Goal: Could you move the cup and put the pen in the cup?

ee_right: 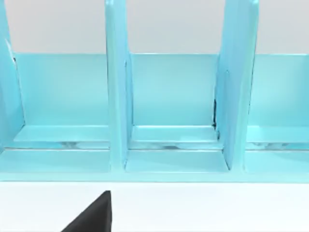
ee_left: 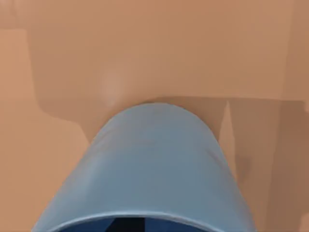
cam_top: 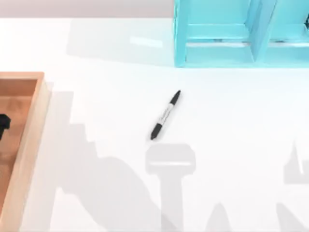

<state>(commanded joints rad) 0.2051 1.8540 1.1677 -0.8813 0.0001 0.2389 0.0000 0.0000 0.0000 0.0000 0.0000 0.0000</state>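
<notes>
Left gripper (cam_top: pixel 3 126), visible as a small black part at the far left edge of the top view, sits inside a shallow light-brown wooden tray (cam_top: pixel 30 140); whether its fingers are spread or pressed together cannot be told. In the left wrist view, a small round blue cup (ee_left: pixel 152 164) appears very close to the camera, seen against the tray's brown floor (ee_left: pixel 159 48), with its dark inside showing at the lower edge of the frame. A slim marker pen with black ends and a white-grey barrel (cam_top: pixel 165 115) lies flat near the centre of the top view on the white table (cam_top: pixel 241 125), slanted from lower left to upper right, well apart from the tray. A turquoise compartmented rack (cam_top: pixel 217 53) stands at the upper right of the top view. The right wrist view faces this rack (ee_right: pixel 174 96) across the table, and a black finger (ee_right: pixel 94 215) of the right gripper shows at the lower left of that frame; the state of its fingers cannot be told.
</notes>
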